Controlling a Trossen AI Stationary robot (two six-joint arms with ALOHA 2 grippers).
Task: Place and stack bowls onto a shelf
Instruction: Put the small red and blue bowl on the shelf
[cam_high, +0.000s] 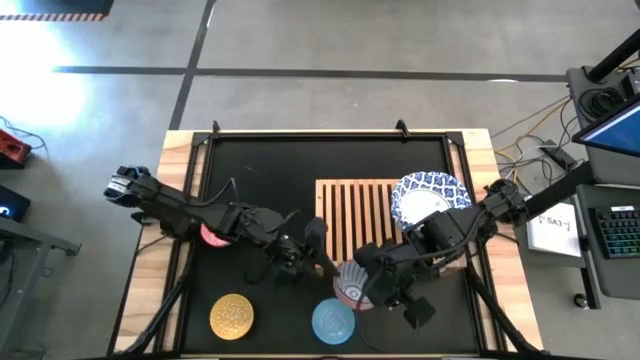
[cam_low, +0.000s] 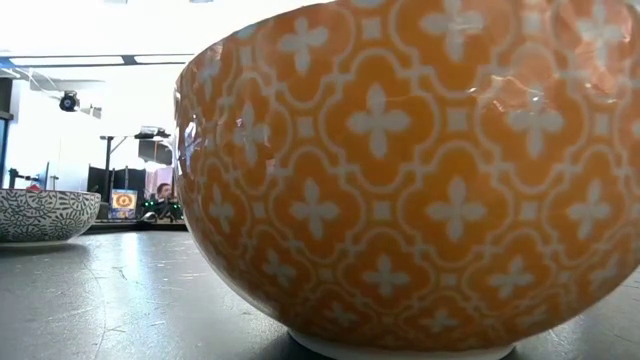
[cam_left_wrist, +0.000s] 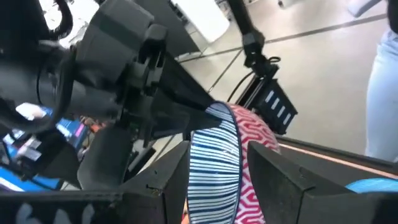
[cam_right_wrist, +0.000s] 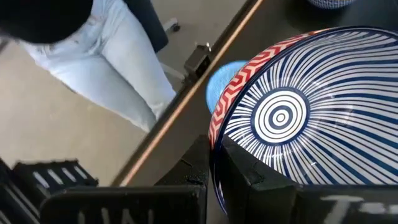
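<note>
The red bowl (cam_high: 350, 285), red zigzag outside and blue stripes inside, sits between both grippers over the table's near middle. My left gripper (cam_high: 326, 258) comes at it from the left and my right gripper (cam_high: 372, 274) from the right; each is shut on its rim. The white bowls with blue rims (cam_high: 430, 195) are stacked on the right end of the slatted wooden shelf (cam_high: 355, 210). The yellow bowl (cam_high: 231, 315) and the light blue bowl (cam_high: 333, 320) rest on their bases near the near edge. The dark grey bowl (cam_low: 45, 215) shows in the low view and, under my left arm, in the high view. My left gripper (cam_left_wrist: 217, 186) pinches the red bowl's rim (cam_left_wrist: 214, 146), one finger (cam_left_wrist: 155, 183) on the striped inside and one (cam_left_wrist: 292, 183) on the red outside. The bowl stands on edge in the hold. My right gripper (cam_right_wrist: 216, 168) holds the rim (cam_right_wrist: 214, 134) on the side facing it, one finger (cam_right_wrist: 249, 180) inside the bowl and one (cam_right_wrist: 193, 174) outside. The striped inside faces the wrist camera and the bowl is tilted. Whether it is clear of the table I cannot tell.
The dark grey bowl, pinkish inside, lies under my left arm. The yellow bowl (cam_low: 420, 170) fills the low view. A person in light jeans (cam_right_wrist: 106, 56) stands beyond the table's near edge. Bare slats remain on the shelf's left part (cam_high: 345, 205).
</note>
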